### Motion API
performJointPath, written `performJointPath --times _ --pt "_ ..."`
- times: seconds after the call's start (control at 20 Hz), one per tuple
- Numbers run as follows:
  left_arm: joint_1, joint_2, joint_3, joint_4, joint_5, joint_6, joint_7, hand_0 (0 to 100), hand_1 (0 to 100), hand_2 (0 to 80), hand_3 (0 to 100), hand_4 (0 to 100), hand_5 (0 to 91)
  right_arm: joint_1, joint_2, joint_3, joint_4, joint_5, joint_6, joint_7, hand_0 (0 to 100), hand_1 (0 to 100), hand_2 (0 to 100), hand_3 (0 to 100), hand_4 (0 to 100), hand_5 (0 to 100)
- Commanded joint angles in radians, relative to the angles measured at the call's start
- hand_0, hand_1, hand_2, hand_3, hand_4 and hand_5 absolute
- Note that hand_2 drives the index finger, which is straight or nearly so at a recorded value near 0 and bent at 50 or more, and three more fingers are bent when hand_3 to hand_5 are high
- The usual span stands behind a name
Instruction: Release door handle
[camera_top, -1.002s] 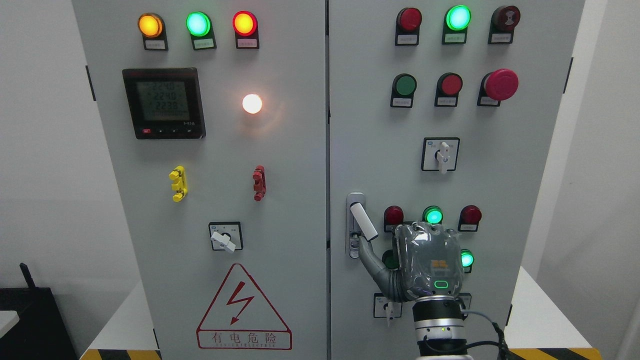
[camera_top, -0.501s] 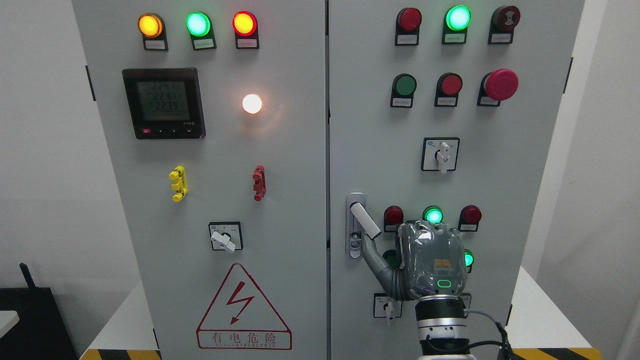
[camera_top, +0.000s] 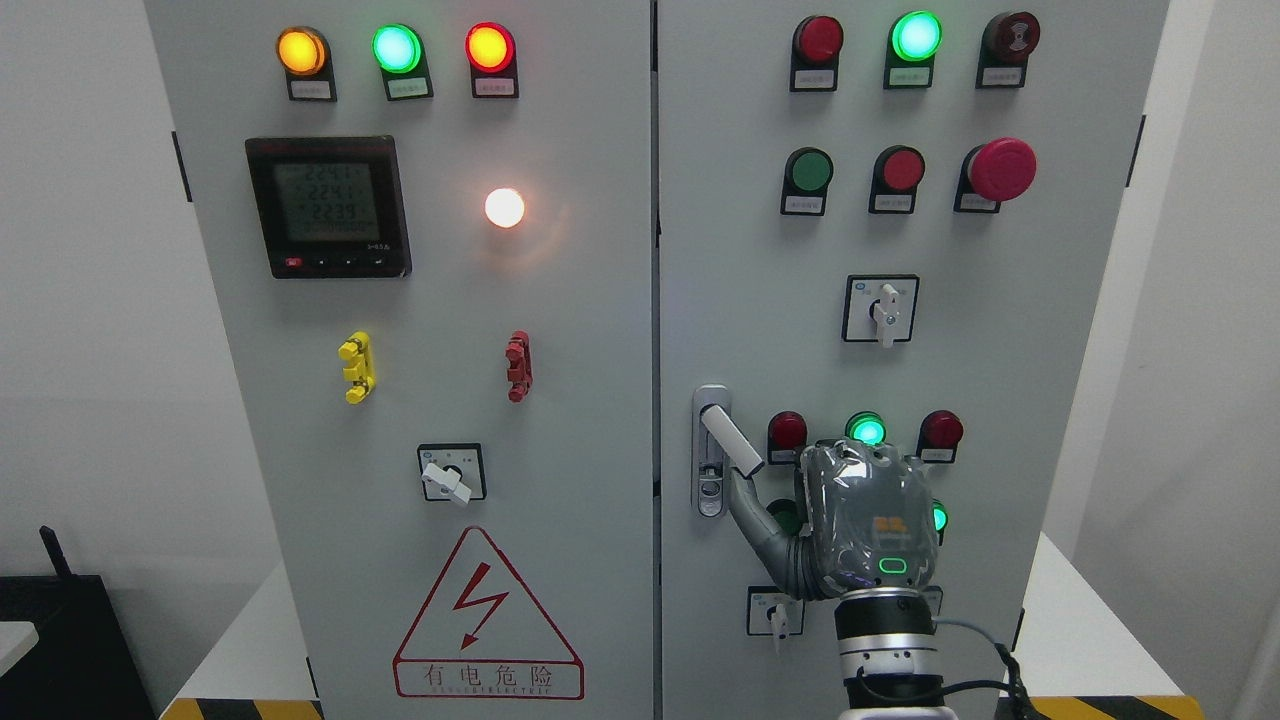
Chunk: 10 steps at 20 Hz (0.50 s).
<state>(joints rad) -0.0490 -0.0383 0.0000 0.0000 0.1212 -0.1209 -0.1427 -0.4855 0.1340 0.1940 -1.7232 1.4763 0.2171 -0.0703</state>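
Grey right hand (camera_top: 868, 520) low on right cabinet door (camera_top: 950, 330), back of palm facing out. White door handle (camera_top: 730, 442) up and left of hand, long way slanted from top left down to bottom right. 1 thumb (camera_top: 752, 512) stretched up just under handle's low end, touching or nearly so. Other fingers hidden, cannot tell. Probably push handle's low end right and slightly up. Left hand unseen.

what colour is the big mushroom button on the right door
Red. The mushroom button shows clearly in the head view, at the right end of the second row of controls.
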Motion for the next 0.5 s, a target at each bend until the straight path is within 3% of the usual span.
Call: performJointPath --times 0.0,0.45 --pt "0.000 0.000 0.011 0.017 0.000 -0.002 0.000 12 39 0.0 0 0 0.0 -0.002 -0.002 -0.008 -0.001 -0.001 0.001 0.001 40 12 100 100 100 98" --pt "0.000 0.000 0.011 0.017 0.000 0.000 0.000 12 39 0.0 0 0 0.0 -0.004 -0.002 -0.014 -0.001 -0.001 -0.001 0.001 40 12 100 100 100 98"
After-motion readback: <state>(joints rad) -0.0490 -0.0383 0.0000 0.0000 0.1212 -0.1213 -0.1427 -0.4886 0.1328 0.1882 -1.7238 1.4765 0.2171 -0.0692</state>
